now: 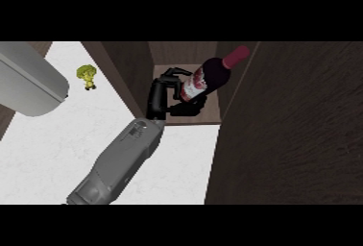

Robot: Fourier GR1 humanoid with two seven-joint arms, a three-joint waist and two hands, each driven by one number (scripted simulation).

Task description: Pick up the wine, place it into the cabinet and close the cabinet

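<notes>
The wine bottle point(212, 72) is dark, with a red cap and a red and white label. It leans with its cap up and to the right inside the open cabinet point(127, 72), above the brown shelf point(186, 120). My left hand point(162, 96) is shut on the bottle's lower part, fingers curled round it from the left, and hides its base. A grey object point(32, 81) fills the upper left corner; my right hand does not show.
The cabinet door point(297, 134) stands open and takes up the whole right side. A small green broccoli point(86, 75) lies on the white counter point(56, 149) left of the cabinet.
</notes>
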